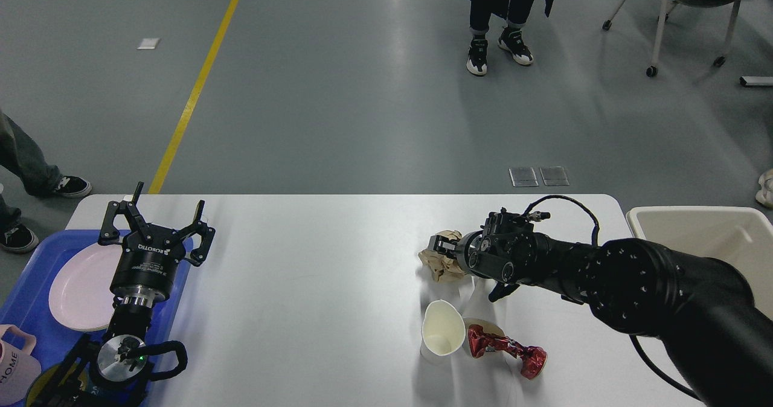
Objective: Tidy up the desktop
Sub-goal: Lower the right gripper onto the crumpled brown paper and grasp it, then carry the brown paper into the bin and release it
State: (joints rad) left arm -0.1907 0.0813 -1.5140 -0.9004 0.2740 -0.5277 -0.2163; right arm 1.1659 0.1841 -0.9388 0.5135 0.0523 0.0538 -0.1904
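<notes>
White desk (314, 286) fills the lower half of the head view, rounded corners at the far edge, middle stretch bare. Beige bin (712, 238) just beside its right end; blue tray (36, 286) on its left end, carrying a pink plate (78, 289) and a pink mug (15, 358).

Right arm reaching in from the lower right, right end effector (444, 251) turned toward the left and touching a crumpled brown paper ball (442, 256) near the middle-right of the desk. Dark and seen half end-on: cannot tell whether pinching the paper or merely against it. Left end effector (158, 226) hanging over the tray's far edge, fingers spread wide, holding nothing.

Nearer the front: white paper cup (442, 328) standing upright, mouth facing up; touching it on the right, a red foil wrapper (504, 348) twisted over what looks like a second small cup or lid.

Step in hand, most likely: grab the paper ball and drop it in the bin. Best done by closing around the thick middle of the wad, not a loose flap, since crumpled paper tears or slips. Lift straight up before swinging right, keeping forearm and cable clear of the upright cup and wrapper below. Release well inside the bin's wall, not over its rim.
</notes>
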